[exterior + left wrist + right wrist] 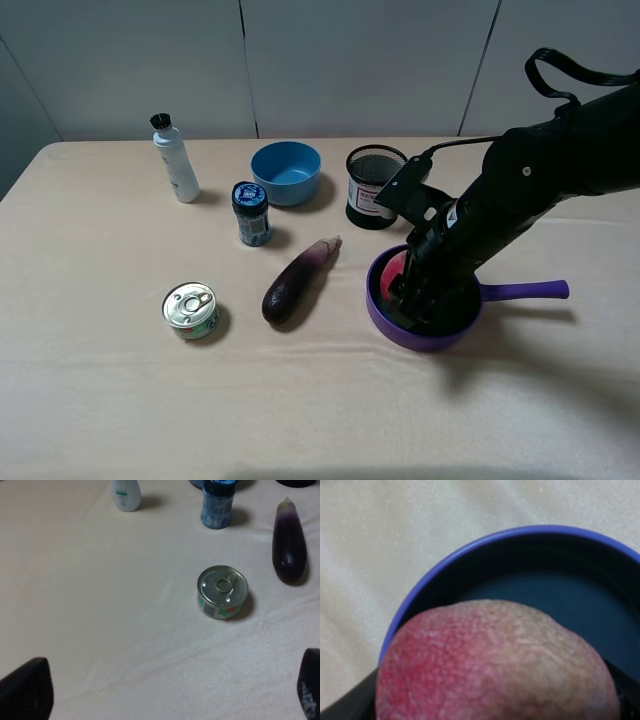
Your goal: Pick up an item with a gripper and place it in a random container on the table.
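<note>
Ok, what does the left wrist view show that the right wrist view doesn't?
Only the left wrist view: the tin can, the eggplant, a blue-capped jar, a white bottle and the left hand, open and empty. Only the right wrist view: the peach, close up, with the purple pan behind it. Both: the beige table.

Beige table (100, 400) carries pan (420, 341), eggplant (295, 283), tin can (190, 309), jar (251, 213), bottle (176, 162), blue bowl (287, 172), mesh cup (372, 185)

This looks like a robot test lab. A cloth-covered desk (100, 400) stands against bare grey wall panels (350, 60) at twelve o'clock. A black robot arm (540, 180) reaches in from three o'clock. Mismatched props lie scattered about: eggplant (295, 285), tin can (190, 310), bottle (176, 160).
</note>
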You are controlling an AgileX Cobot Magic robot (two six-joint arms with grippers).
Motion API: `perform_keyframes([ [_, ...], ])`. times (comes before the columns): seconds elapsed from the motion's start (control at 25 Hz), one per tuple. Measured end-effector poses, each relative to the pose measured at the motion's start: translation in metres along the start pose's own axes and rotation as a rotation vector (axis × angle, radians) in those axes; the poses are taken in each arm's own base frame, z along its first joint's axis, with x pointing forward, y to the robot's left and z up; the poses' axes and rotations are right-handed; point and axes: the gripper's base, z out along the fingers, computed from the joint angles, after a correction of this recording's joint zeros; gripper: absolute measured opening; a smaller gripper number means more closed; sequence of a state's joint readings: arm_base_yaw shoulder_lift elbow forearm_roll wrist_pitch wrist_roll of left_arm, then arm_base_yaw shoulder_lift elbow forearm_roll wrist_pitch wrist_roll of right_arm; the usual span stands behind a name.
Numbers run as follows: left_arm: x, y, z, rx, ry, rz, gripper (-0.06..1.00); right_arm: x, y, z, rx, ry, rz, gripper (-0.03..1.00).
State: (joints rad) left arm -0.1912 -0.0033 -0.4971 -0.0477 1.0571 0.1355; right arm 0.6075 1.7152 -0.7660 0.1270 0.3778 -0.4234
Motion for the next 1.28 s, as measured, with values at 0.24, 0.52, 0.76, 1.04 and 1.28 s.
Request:
perform_keyframes([
  [0.24, 0.0, 0.0, 0.0, 0.0, 0.0, 0.0, 0.99, 0.002, 0.001, 0.0, -0.015, 0.025, 0.007, 0.67],
  [0.52, 0.0, 0.0, 0.0, 0.0, 0.0, 0.0, 0.99, 0.004, 0.003, 0.0, -0.028, 0.041, 0.02, 0.69],
  [0.76, 0.0, 0.0, 0.0, 0.0, 0.0, 0.0, 0.99, 0.004, 0.003, 0.0, -0.036, 0.049, 0.03, 0.69],
  [1.04, 0.0, 0.0, 0.0, 0.0, 0.0, 0.0, 0.99, 0.005, 0.005, -0.001, -0.052, 0.051, 0.059, 0.69],
  [1.28, 0.0, 0.0, 0.0, 0.0, 0.0, 0.0, 0.99, 0.002, 0.008, -0.025, -0.067, 0.013, 0.081, 0.69],
])
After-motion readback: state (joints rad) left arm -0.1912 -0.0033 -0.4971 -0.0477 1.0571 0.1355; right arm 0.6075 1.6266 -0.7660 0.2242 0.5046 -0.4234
